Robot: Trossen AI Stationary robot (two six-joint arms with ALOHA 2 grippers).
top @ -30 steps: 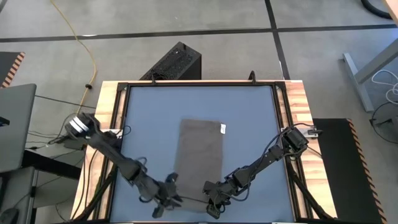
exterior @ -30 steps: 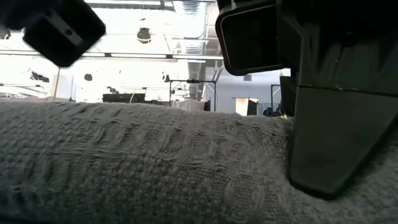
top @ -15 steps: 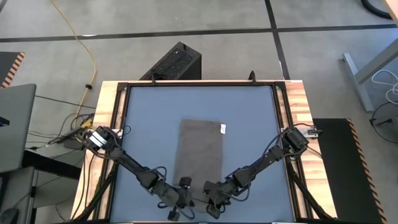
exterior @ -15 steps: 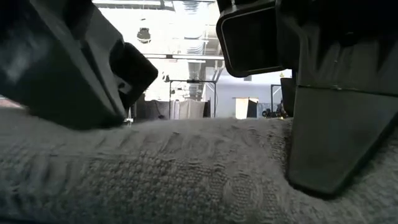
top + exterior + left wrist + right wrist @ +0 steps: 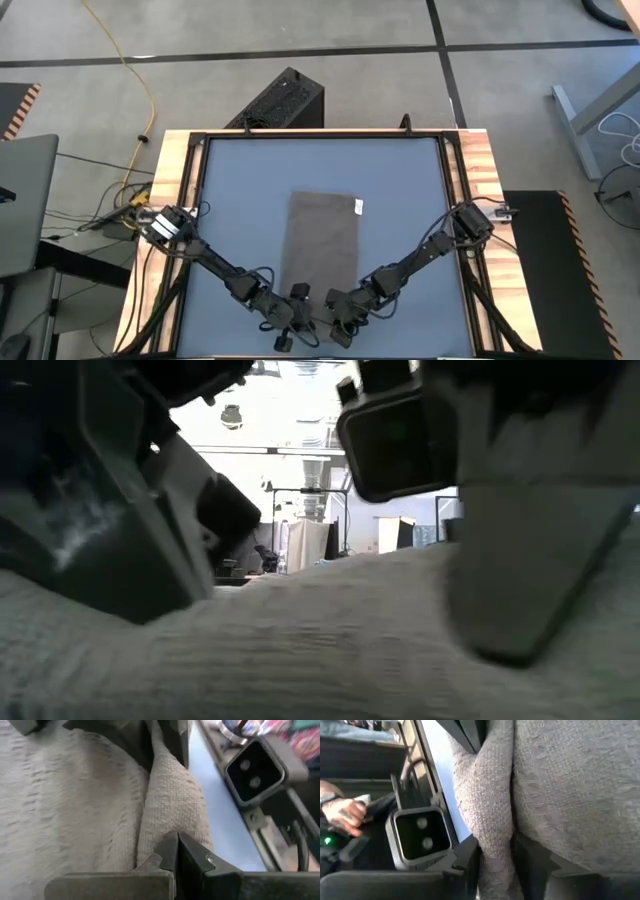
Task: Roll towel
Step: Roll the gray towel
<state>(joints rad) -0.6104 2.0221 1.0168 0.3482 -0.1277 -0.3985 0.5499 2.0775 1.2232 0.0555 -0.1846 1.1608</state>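
High view: the towel (image 5: 321,250) lies flat near the middle of the blue tabletop (image 5: 240,190), long axis running far to near, with its small white tag (image 5: 359,206) at the far right corner. Both arms reach in from the side edges and meet at the towel's near end. The left gripper (image 5: 297,322) sits at the near left corner of the cloth; the right gripper (image 5: 340,322) sits at the near right corner, just beside the left one.

Left wrist view: the left gripper's fingers (image 5: 192,857) are pressed together, tips meeting on a raised fold of the towel's (image 5: 75,815) near edge. The fold stands up from the tabletop (image 5: 220,815) as a ridge running away from the fingertips.

Right wrist view: a bunched ridge of the towel (image 5: 560,785) runs down between the right gripper's fingers (image 5: 532,857). The fingers stand apart with the cloth between them; whether they are clamping it or merely straddling it cannot be told. Beyond the table edge a person's hand (image 5: 342,815) rests on a dark device.

Low view: the towel's near edge (image 5: 330,640) fills the lower frame, lifted into a hump. Dark gripper bodies press in on both sides of it; this view is too close to tell the fingers' state.
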